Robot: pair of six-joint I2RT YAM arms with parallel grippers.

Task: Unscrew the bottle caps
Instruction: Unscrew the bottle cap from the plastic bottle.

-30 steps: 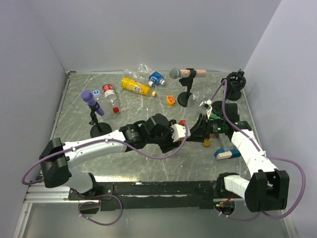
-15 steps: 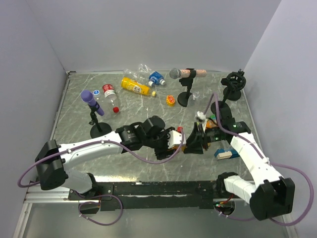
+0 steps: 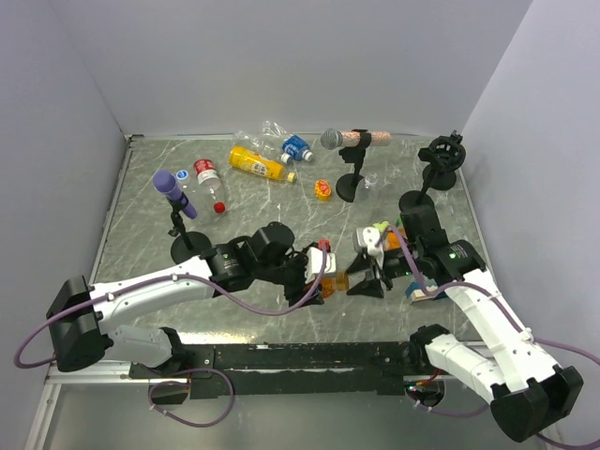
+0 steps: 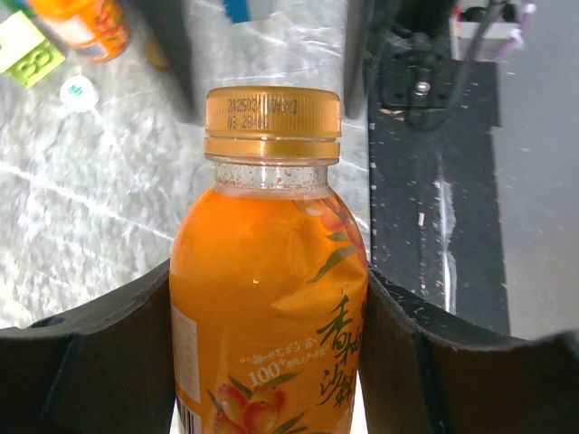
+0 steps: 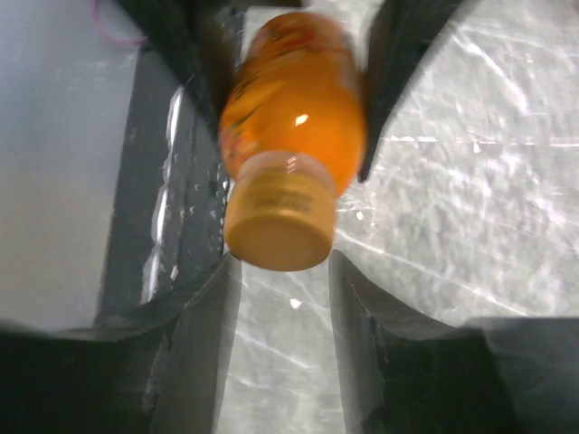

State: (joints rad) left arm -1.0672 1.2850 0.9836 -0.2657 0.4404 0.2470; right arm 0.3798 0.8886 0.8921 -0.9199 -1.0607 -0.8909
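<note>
My left gripper (image 3: 319, 281) is shut on a stubby orange bottle (image 3: 336, 281) and holds it off the table by its body. In the left wrist view the bottle (image 4: 271, 298) fills the space between both fingers, with its orange-brown cap (image 4: 272, 113) on and pointing away. My right gripper (image 3: 356, 279) faces the cap, open. In the right wrist view the cap (image 5: 276, 231) sits just at the tips of the spread fingers (image 5: 204, 307), not gripped. A yellow bottle (image 3: 255, 164) and clear bottles (image 3: 286, 142) lie at the back.
A purple-headed microphone (image 3: 173, 194) stands at the left and a grey-headed one (image 3: 342, 139) at the back. A red-labelled bottle (image 3: 206, 175) and a blue block (image 3: 422, 289) lie about. A second orange bottle (image 4: 86, 27) and a white cap (image 4: 78, 92) lie beyond.
Both arms have drawn back toward the near edge. The right gripper has swung round and now faces the bottle's cap.
</note>
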